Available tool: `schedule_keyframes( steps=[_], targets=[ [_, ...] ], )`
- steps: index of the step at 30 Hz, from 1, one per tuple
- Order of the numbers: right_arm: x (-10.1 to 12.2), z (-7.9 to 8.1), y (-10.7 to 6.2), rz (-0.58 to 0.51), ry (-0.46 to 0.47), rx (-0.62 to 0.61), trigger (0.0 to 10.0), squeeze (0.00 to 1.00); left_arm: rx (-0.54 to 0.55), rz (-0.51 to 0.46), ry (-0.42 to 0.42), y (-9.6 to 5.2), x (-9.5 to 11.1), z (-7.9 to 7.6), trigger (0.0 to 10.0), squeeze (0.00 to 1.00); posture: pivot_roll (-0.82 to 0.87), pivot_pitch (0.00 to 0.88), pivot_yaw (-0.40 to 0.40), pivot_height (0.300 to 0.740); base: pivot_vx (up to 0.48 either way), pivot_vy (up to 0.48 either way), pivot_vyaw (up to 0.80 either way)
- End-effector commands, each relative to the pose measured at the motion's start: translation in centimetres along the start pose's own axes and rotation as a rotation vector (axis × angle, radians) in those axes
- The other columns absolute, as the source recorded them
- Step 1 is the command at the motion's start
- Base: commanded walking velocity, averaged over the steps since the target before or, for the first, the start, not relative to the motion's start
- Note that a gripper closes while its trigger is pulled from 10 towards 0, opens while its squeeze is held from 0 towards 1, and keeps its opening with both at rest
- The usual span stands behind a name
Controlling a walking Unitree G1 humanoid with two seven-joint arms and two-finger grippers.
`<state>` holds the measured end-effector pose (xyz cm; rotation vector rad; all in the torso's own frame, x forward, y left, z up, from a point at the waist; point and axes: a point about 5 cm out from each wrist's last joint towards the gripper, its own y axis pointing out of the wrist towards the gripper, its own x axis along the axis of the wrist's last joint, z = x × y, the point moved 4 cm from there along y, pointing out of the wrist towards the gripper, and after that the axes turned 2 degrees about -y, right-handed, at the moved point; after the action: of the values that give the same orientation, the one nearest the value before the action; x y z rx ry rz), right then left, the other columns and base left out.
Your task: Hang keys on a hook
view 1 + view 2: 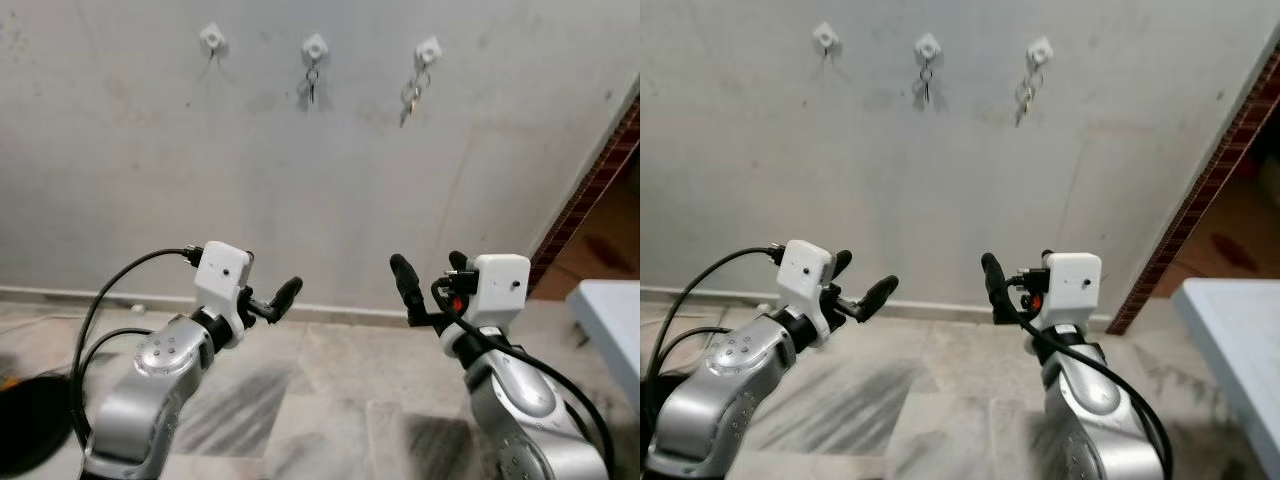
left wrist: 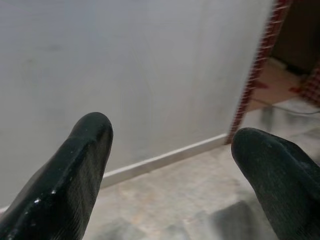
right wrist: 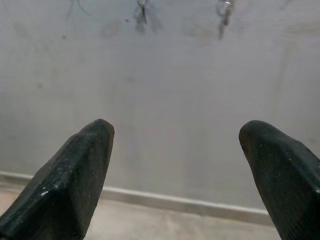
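The grey wall (image 1: 320,180) is standing well ahead of both tools and is running across the whole scene, meeting the marbled floor (image 1: 330,390) at a pale skirting strip (image 1: 340,312) below and beyond the fingertips. To the right of the right tool the wall is ending at a brick-red door edge (image 1: 590,190), and a darker opening is lying past it. Nearer on that side, the corner of a white counter (image 1: 608,315) is reaching in, just beside the right arm.

The left tool (image 1: 272,300) is hanging high over the floor with its fingers apart and holding nothing; its wrist view is looking between the two black fingers (image 2: 75,170) at the skirting and the doorway. The right tool (image 1: 430,275) is sitting at about the same height, well apart from the left one, fingers also spread and bare. Between the two tools open floor is lying.

High above both tools, three white hooks are sitting in a row on the wall. The left hook (image 1: 212,38) seems bare. The middle hook (image 1: 314,46) is carrying a small key set (image 1: 312,85), and the right hook (image 1: 428,50) is carrying the keys (image 1: 412,92), a larger bunch almost straight above the right tool.
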<state>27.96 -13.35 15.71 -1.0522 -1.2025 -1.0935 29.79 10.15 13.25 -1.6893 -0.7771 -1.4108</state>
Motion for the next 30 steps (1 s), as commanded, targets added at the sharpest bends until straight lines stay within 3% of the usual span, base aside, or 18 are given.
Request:
schedule_keyframes(
  steps=[1,8,19,30],
  targets=[
    [0.4,0.0,0.1,-0.018,0.001,-0.008,10.0,0.0,0.004,-0.007,0.022,0.0,0.3,0.3,10.0,0.0,0.12,0.0,-0.017,0.74,-0.27,0.0,0.0],
    [0.5,0.0,0.3,-0.017,-0.004,-0.008,10.0,0.0,0.011,-0.015,0.03,0.1,0.4,0.5,10.0,0.0,0.12,0.0,-0.02,0.74,-0.075,0.0,0.0],
    [1.1,0.3,1.2,-0.039,-0.013,-0.001,10.0,0.0,0.083,-0.087,0.012,2.3,2.7,2.3,10.0,0.0,0.1,0.0,-0.01,0.74,0.0,0.0,-0.73],
    [1.6,0.3,1.8,-0.056,-0.031,-0.003,10.0,0.0,0.076,-0.068,0.027,3.2,1.3,1.0,10.0,0.0,0.08,0.0,-0.018,0.74,0.0,0.0,-0.77]
  ],
)
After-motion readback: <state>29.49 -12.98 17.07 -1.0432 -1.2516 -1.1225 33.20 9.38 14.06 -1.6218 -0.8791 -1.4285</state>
